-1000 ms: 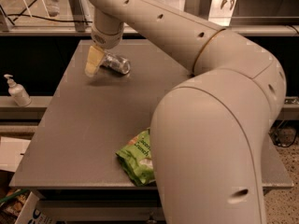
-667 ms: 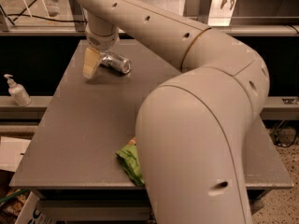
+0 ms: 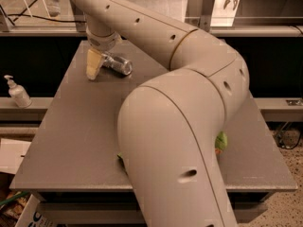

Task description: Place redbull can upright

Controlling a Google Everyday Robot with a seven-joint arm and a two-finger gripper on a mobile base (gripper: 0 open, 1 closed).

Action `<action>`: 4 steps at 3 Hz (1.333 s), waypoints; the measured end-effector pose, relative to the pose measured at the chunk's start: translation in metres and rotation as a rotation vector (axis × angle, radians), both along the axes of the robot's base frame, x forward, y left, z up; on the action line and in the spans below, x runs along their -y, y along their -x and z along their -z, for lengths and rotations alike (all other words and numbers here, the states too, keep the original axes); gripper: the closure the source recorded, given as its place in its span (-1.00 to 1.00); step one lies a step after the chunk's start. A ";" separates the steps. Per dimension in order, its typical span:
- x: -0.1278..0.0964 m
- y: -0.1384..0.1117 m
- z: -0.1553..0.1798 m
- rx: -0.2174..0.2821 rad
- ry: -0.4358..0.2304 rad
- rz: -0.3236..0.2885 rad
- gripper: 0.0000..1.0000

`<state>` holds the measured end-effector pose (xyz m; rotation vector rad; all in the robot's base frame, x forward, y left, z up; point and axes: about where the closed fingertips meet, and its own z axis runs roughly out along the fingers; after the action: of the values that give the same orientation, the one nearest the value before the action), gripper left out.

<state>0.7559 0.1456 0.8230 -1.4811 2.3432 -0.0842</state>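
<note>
The redbull can [image 3: 119, 65] lies on its side on the grey table [image 3: 71, 136], at the far left part of the top, its silver end turned toward the front right. My gripper [image 3: 94, 64] hangs down from the wrist right at the can's left end, low over the table and touching or almost touching the can. The large arm links fill the middle of the view and hide much of the table's right half.
A white pump bottle [image 3: 18, 93] stands on a ledge left of the table. A bit of something green [image 3: 221, 141] peeks out behind the arm at the front right. A metal rail and a dark gap lie behind the table.
The arm's elbow has swung across the view and now covers the green bag at the table's front. The gripper and the lying can are in about the same spot.
</note>
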 end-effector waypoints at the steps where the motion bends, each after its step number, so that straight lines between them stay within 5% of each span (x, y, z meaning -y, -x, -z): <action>1: 0.013 -0.007 0.003 -0.026 0.000 0.031 -0.63; 4: 0.020 -0.008 -0.001 -0.045 -0.011 0.043 0.77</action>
<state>0.7641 0.1252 0.8236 -1.4426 2.4080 -0.0494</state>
